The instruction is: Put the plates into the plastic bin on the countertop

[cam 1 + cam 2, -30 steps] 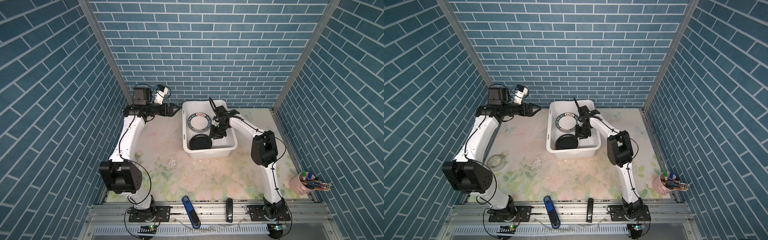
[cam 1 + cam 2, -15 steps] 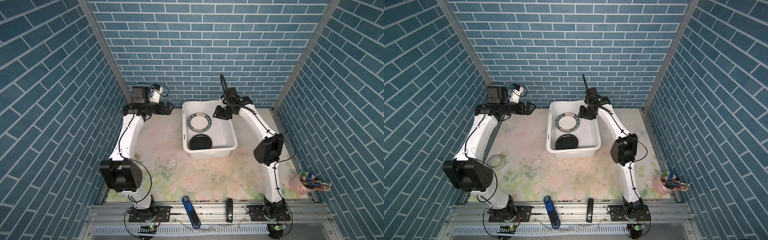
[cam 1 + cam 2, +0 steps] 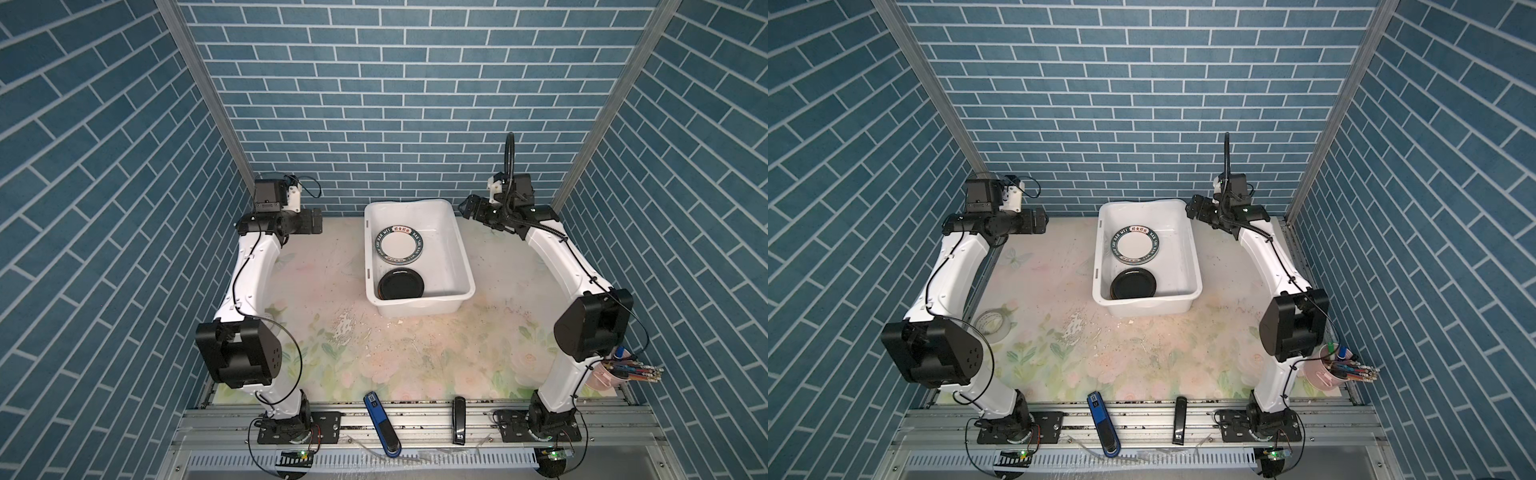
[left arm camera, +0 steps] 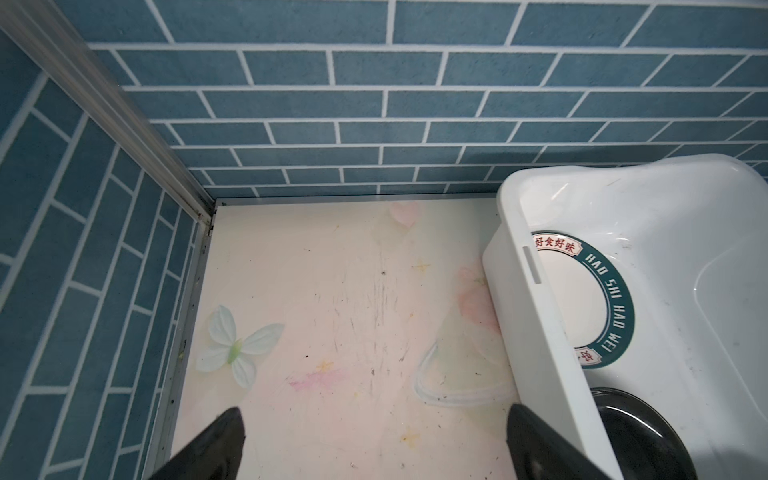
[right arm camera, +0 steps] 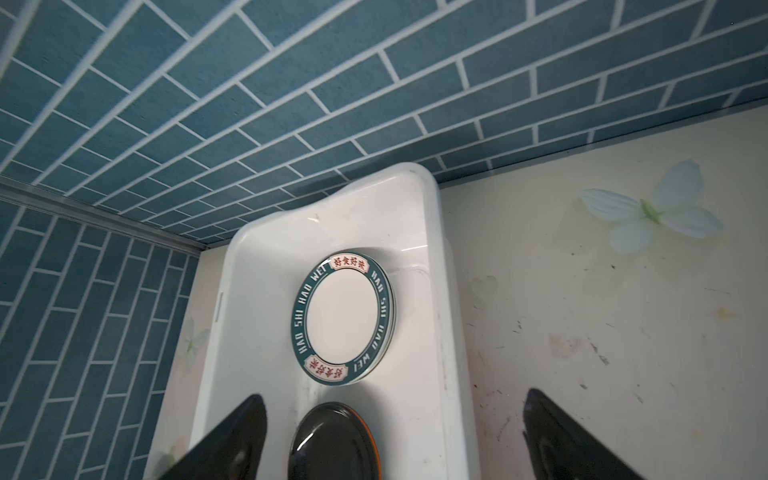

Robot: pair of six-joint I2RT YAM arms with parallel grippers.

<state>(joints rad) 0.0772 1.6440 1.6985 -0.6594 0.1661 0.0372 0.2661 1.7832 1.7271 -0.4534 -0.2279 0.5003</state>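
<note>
The white plastic bin [image 3: 446,257] [image 3: 1179,257] stands at the back middle of the flowered countertop [image 3: 374,353]. Inside it lie a white plate with a teal lettered rim [image 3: 398,245] [image 5: 345,320], on top of other rims, and a black plate [image 3: 401,284] [image 5: 332,444] with an orange edge in front of it. My left gripper [image 3: 316,221] [image 4: 374,409] hangs open over bare countertop left of the bin. Off the bin's back right corner my right gripper [image 3: 467,206] [image 5: 394,395] is raised, open and empty.
A whitish tape roll [image 3: 992,326] lies by the left arm's elbow. A pink cup of pens [image 3: 611,370] sits at the front right. A blue tool [image 3: 380,424] and a black one [image 3: 458,419] lie on the front metal rail. Brick walls close three sides.
My right gripper has lifted out of the bin, pulled back to its back right corner and opened wide. The left gripper has drawn back a little to the left.
</note>
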